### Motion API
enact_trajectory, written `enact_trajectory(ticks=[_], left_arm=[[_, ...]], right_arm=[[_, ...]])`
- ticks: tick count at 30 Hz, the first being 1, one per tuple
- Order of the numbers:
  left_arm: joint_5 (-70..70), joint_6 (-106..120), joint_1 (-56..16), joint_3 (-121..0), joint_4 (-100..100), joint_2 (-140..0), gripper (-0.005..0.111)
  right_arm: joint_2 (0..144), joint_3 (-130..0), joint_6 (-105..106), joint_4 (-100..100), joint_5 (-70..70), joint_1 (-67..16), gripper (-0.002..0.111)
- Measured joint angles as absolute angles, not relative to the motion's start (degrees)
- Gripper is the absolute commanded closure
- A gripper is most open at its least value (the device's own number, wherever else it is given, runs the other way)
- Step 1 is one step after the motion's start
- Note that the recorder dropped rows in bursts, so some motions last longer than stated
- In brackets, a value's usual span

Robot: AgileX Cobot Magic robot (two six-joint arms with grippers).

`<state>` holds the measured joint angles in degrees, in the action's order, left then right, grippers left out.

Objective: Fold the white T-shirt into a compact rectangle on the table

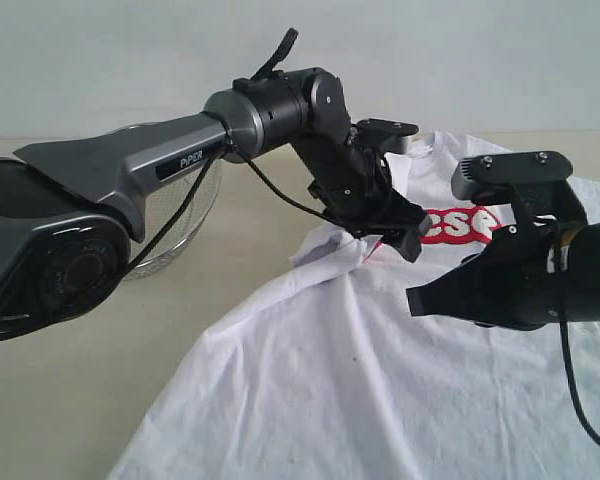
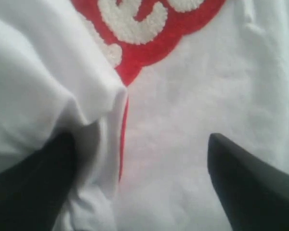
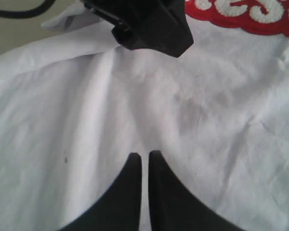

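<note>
shirt: the shirt [image 1: 310, 380] lies front-up on the bench [image 1: 70, 410]. It's mostly spread flat and wrinkly, with the collar at the far end.

done so far: looks like one sleeve [image 1: 325, 255] is flipped in onto the chest, right by the red band [image 1: 460, 225]. That's about all I can see folded.

left to do: pretty much everything else, i.e. the other side, then the lengthwise folds. I'd call it early days, nowhere near a rectangle.

left gripper: the left gripper [image 2: 135, 168] has its jaws wide apart, down at the cloth next to that tucked sleeve. It's clamping nothing, though a fold of fabric rests against one finger.

right gripper: the right gripper [image 3: 144, 156] has its fingers pressed together over the shirt's body. No cloth visibly pinched.

shirt writing: chunky white letters on the band. Only something like "ese" shows, and the arms hide the rest.

arm writing: "PiPER" [image 1: 192, 160] on the left arm.

extra: a wire basket [image 1: 185, 225] sits behind that arm, off the shirt.
</note>
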<state>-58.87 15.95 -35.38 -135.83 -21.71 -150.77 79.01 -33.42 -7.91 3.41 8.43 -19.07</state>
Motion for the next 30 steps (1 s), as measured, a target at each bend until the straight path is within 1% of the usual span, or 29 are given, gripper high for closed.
enact_trajectory(ticks=[10, 22, 30], left_arm=[[-59.76, 17.29, -35.62, -135.92, -22.21, -150.19, 0.025], [-63.68, 17.66, -35.74, -135.92, -21.36, -145.2, 0.025], [-65.17, 15.53, -35.07, -135.92, -8.31, -143.14, 0.025]], right_arm=[[79.01, -33.42, -8.03, 3.41, 8.5, -18.78, 0.108], [79.01, -33.42, -8.03, 3.41, 8.14, -18.78, 0.108], [79.01, -33.42, -8.03, 3.41, 8.46, -18.78, 0.108]])
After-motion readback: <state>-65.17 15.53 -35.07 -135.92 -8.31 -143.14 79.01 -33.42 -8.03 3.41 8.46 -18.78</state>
